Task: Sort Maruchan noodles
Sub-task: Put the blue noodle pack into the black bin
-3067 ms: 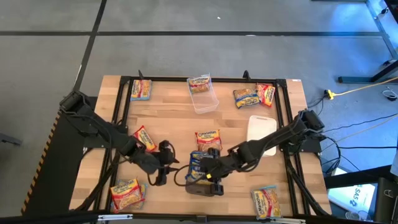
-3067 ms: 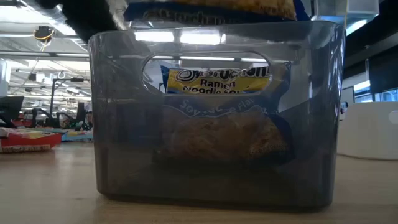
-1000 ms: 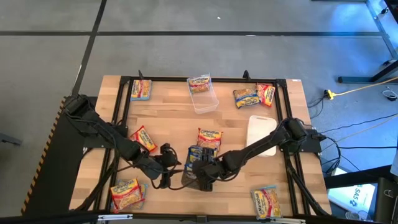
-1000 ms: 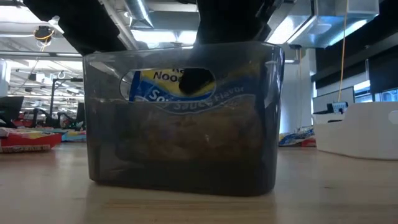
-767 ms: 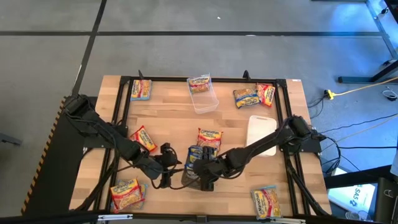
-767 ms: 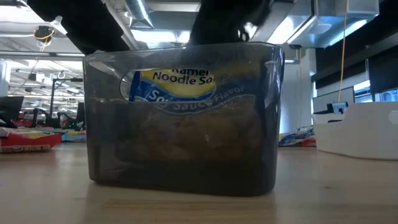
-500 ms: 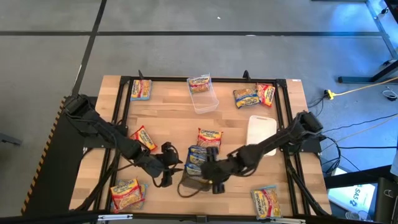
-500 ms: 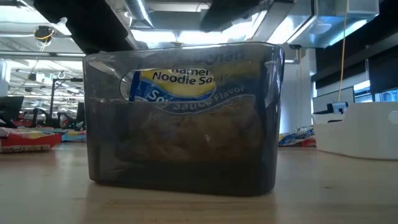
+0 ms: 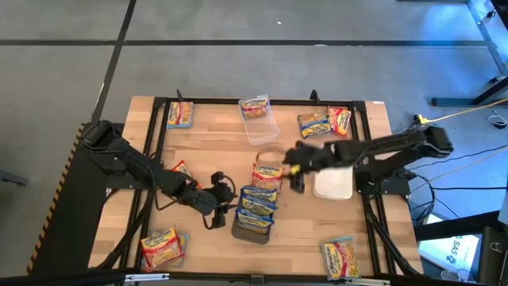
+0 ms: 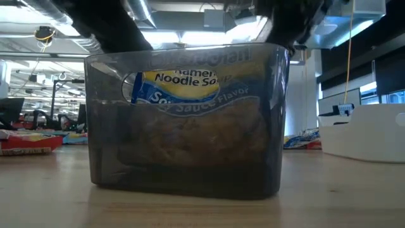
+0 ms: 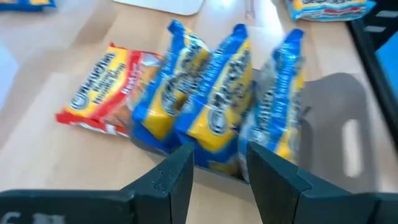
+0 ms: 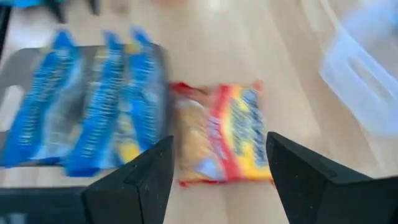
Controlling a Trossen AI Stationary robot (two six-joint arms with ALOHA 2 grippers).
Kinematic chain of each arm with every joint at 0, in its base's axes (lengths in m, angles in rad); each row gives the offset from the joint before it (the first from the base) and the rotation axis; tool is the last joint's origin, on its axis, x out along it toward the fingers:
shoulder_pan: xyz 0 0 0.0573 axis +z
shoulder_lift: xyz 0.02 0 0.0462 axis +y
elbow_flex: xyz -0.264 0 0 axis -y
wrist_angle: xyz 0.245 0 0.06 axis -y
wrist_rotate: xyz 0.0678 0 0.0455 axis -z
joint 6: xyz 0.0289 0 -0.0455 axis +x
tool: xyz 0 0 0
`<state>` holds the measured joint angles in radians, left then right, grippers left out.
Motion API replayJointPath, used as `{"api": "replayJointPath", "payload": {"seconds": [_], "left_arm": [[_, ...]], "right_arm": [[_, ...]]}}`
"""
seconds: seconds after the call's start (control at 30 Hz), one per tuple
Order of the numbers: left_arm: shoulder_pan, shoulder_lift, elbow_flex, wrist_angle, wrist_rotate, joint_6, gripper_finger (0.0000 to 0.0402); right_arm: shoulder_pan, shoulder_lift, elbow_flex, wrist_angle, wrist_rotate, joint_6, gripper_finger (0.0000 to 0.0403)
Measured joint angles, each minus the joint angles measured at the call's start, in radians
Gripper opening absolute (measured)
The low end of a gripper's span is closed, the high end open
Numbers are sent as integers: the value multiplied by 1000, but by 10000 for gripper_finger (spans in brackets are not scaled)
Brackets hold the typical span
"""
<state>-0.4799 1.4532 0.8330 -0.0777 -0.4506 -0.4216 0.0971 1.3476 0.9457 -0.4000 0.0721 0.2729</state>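
The dark grey bin point(image 9: 252, 228) stands on the pale wooden tabletop point(image 9: 206, 151) close to the near edge, and from it everything else can be placed. Three blue-banded Maruchan packets point(image 11: 217, 99) stand on edge inside it, side by side, their top ends poking above the rim; through its smoky wall in the low view one label point(image 10: 183, 85) reads soy sauce flavor. Just to the left of the bin hangs the left gripper point(image 9: 218, 208), fingers point(image 11: 177, 180) parted and grasping nothing, aimed at the packets. Touching the far side of the bin lies a red-banded packet point(image 9: 267, 175), flat, its long axis running away from the bin. Over that packet's right side hovers the right gripper point(image 9: 295, 171), fingers point(image 12: 149, 177) spread and empty. Beside it, right of the bin and a little farther back, sits a white tray point(image 9: 335, 184). More packets lie flat at the near corners, one pair point(image 9: 162, 246) left of the bin and one point(image 9: 340, 258) right. Well beyond the bin, by the far edge, a clear tub point(image 9: 260, 123) holds another packet, with others to either side. Past the table stretches grey floor; the low view shows a bright hall with ceiling lights
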Motion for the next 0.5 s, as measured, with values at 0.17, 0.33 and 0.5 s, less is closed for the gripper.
{"api": "replayJointPath", "payload": {"seconds": [0.17,0.33,0.5], "left_arm": [[76,0,0,-3,19,108,141],[144,0,0,-3,51,171,141],[179,-1,-67,67,51,187,141]], "right_arm": [[-229,-67,-80,-23,-91,-17,227],[-436,-68,-93,-93,-82,-49,227],[-668,-68,-93,-171,-125,-120,227]]}}
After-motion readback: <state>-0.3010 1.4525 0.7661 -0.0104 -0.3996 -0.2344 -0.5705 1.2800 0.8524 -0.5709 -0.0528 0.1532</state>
